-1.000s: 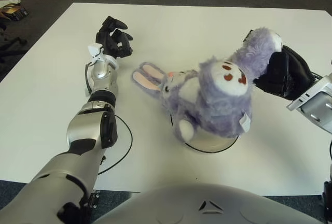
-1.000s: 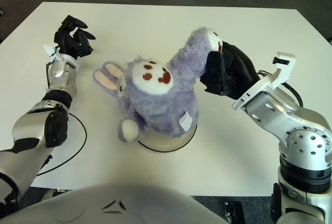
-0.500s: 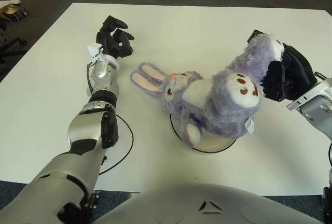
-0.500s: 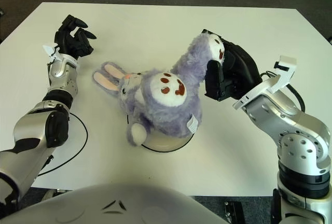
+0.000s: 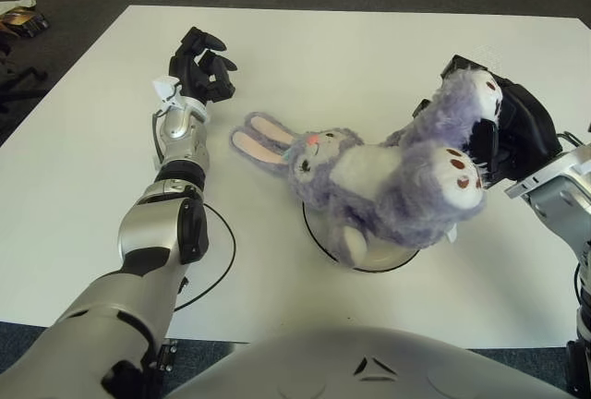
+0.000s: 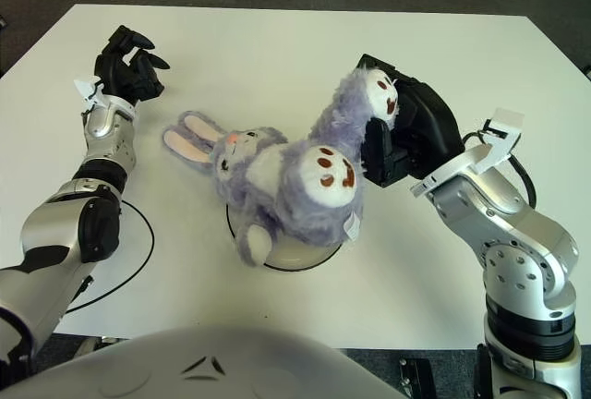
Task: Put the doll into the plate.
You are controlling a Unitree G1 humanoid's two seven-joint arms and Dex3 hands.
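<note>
**Operator:** Status change over the last second?

**Technician:** Doll position. The fluffy purple plush rabbit doll [image 5: 379,187] has only had its raised legs lowered a little, still lying across the shallow white round plate with a dark rim [image 5: 404,257]. Its trunk now covers most of the plate; the head and pink-lined ears overhang the plate's left side onto the white rectangular table [image 5: 351,57].

**Operator:** Right hand [image 6: 406,136] state?

**Technician:** The black fingers are closed around one upraised leg of the doll, near the paw. Hold is not released. The other paw points toward the camera, free.

**Operator:** Meaning for the task?

**Technician:** Judgement: placement is nearly complete. Remaining steps are to open the fingers and let the leg drop. Risk: the head-side overhang may pull the doll partly off the plate once it is let go.

**Operator:** Left hand [image 5: 199,66]?

**Technician:** Idle, shown left of the doll's ears, apart from them, fingers loosely curled, holding nothing.

**Operator:** Surroundings and obstructions?

**Technician:** A thin black cable [image 5: 222,256] loops beside the left forearm, clear of the plate. Nothing blocks the plate or the right hand's way out.
</note>
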